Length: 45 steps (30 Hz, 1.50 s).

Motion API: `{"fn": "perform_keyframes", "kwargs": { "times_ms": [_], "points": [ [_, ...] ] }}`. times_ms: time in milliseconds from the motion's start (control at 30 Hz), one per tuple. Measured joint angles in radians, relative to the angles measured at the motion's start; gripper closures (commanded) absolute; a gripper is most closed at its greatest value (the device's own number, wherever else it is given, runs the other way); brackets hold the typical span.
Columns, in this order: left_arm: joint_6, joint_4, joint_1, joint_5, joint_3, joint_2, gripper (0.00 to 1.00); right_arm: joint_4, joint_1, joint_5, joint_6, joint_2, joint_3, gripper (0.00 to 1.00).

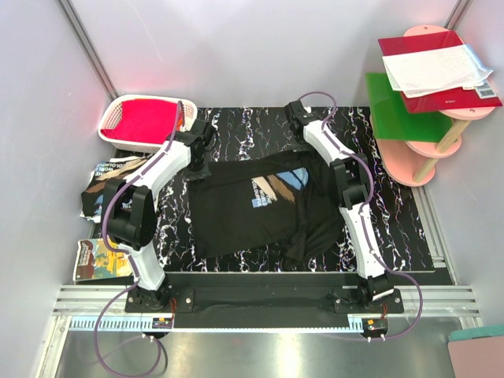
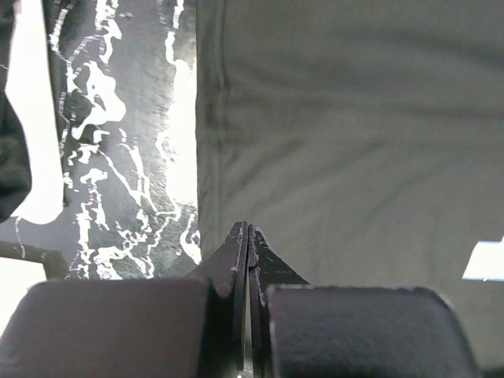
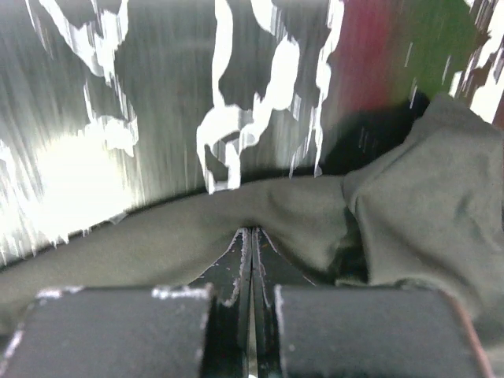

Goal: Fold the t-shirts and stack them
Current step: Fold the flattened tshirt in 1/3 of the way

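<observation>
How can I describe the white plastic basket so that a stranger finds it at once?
Look at the black marble-patterned table mat. At its far left corner, beside the left arm, stands the white plastic lattice basket. It alone holds a bright red cloth, whereas the black t-shirt spread on the mat lies loose.

No legible text (t-shirt (image 1: 250,222) print blurred)

Two white-and-black robot arms seen from above, both stretched forward from their bases. The left arm (image 1: 161,169) bends at its elbow and slants toward the middle. The right arm (image 1: 323,146) also slants inward. The left claw (image 2: 248,230) and right claw (image 3: 252,233) each have their fingers pressed together.
</observation>
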Motion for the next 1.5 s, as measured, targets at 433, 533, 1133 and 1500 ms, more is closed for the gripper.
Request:
{"fn": "perform_keyframes", "kwargs": {
  "times_ms": [433, 533, 1133, 1500],
  "points": [
    [-0.016, -0.082, -0.080, 0.009, 0.216, 0.274, 1.00, -0.005, -0.023, -0.070, -0.046, -0.042, 0.000, 0.89],
    [-0.021, -0.121, -0.080, 0.005, 0.316, 0.394, 1.00, -0.008, -0.023, -0.096, -0.045, -0.186, -0.106, 0.78],
    [-0.008, -0.405, 0.042, -0.094, 0.746, 0.694, 1.00, 0.043, -0.023, -0.341, 0.110, -0.843, -0.902, 0.69],
    [0.064, -0.303, 0.055, -0.085, 0.706, 0.641, 0.23, 0.116, -0.023, -0.372, 0.165, -0.933, -1.097, 0.67]
  ]
}}
